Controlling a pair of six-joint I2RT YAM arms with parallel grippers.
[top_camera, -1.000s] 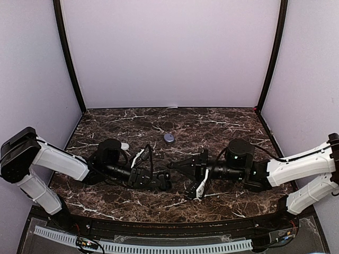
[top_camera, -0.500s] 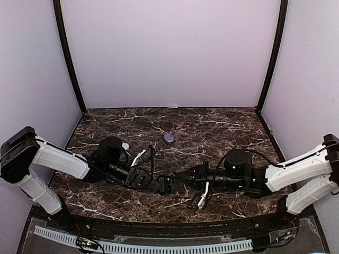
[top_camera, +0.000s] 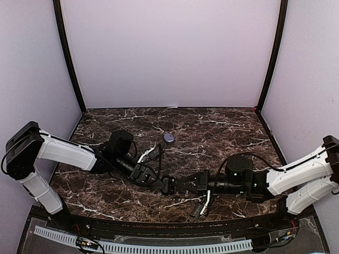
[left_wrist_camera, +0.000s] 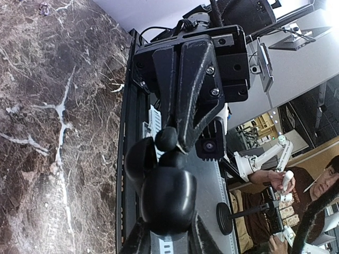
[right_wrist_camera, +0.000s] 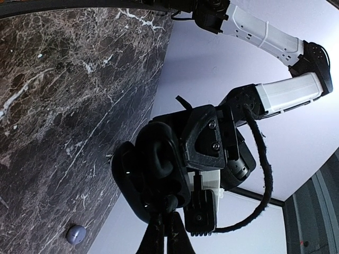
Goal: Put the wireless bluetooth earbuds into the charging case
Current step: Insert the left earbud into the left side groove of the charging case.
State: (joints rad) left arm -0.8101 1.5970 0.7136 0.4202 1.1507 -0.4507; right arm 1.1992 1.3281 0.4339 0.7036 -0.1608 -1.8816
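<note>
We see both arms reaching in over the marble table (top_camera: 222, 132), tips meeting nose to nose near the front middle, held well above the surface.

The left gripper (top_camera: 168, 183) is clenched on the black charging case (right_wrist_camera: 153, 169). In the left wrist view its fingers (left_wrist_camera: 136, 241) flank the rounded case body. The case is open, with the lid swung out to one side and the cavity facing the right arm.

The right gripper (top_camera: 181, 185) has its jaws pinched tight, and the fingers (right_wrist_camera: 159, 235) converge to a narrow point. At that point sits the black earbud (left_wrist_camera: 168, 138), a small round bead gripped at the very tips. The bud is touching the open edge of the case, right where the lid meets the body. We can't tell from either wrist view whether it is seated in a pocket or only resting on the rim, because everything there is black on black.

We can't make out a second bud in the case.

A purple-grey pebble-shaped item (top_camera: 168, 137) lies on the marble farther back, well apart from both grippers. It also shows low in the right wrist view. We can't tell whether it is a case or a bud.
</note>
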